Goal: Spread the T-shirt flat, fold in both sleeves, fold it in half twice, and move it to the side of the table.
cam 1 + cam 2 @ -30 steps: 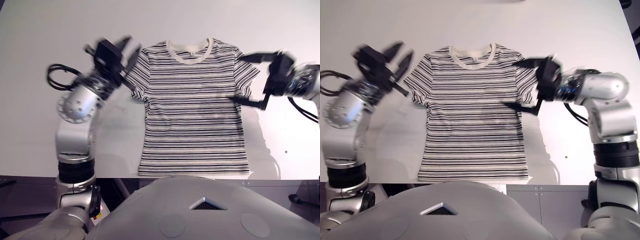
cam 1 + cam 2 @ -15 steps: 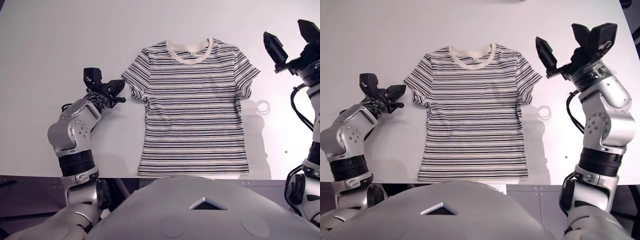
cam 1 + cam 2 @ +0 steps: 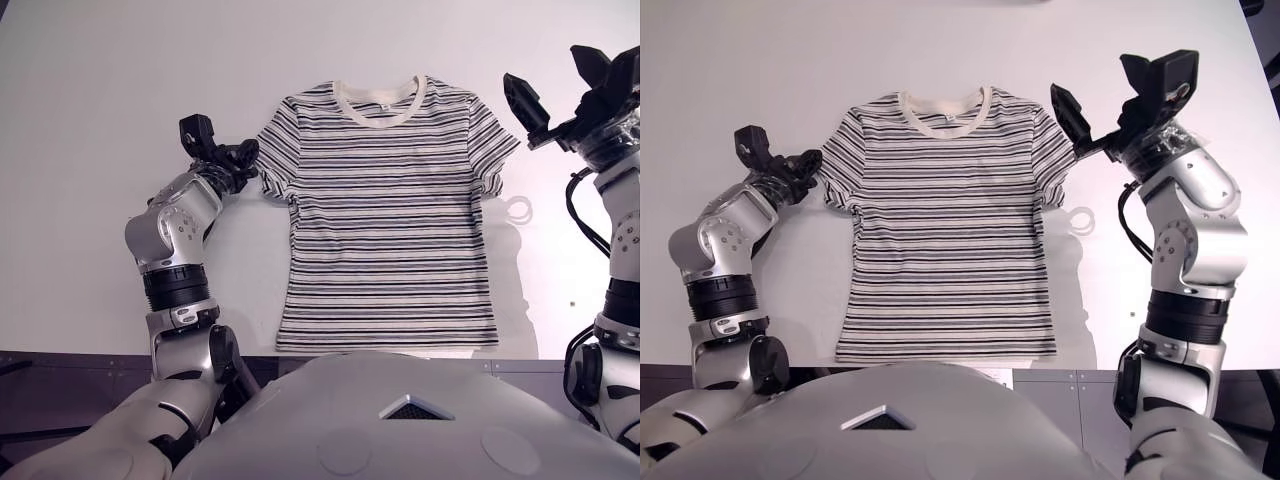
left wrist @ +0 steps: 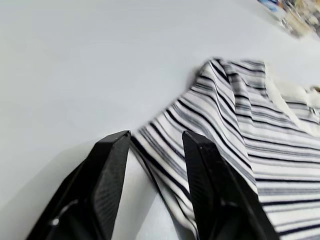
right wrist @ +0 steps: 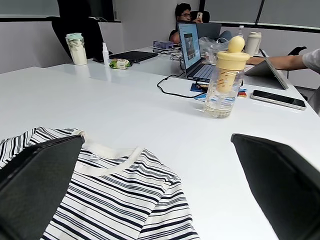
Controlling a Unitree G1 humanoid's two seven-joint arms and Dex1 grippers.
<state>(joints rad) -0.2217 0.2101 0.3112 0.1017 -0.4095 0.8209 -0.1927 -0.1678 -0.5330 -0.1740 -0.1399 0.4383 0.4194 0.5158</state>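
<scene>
My left gripper (image 4: 155,137) sits low over the white table (image 3: 120,80), right at the outer edge of the T-shirt (image 3: 388,215) sleeve (image 3: 270,150) on my left side. Its two black fingers (image 4: 112,170) are parted by a narrow gap, and the striped hem of that sleeve lies just past the tips, running into the space between them. I cannot tell whether either finger touches the cloth. The shirt itself lies spread flat and face up, its pale collar (image 3: 378,100) on the far side of my fingers and its bottom hem nearest my body. Both sleeves are out to the sides, unfolded. My right gripper (image 3: 1100,90) is raised above the table, just outside the other sleeve (image 3: 495,150), with its fingers splayed wide and nothing between them. It is clear of the fabric, the sleeve lying below and a little inward of the tips. Beyond those right fingers, farther across the table, stands a clear bottle (image 5: 226,75) with a yellow cap, and behind it an open laptop (image 5: 192,50).
</scene>
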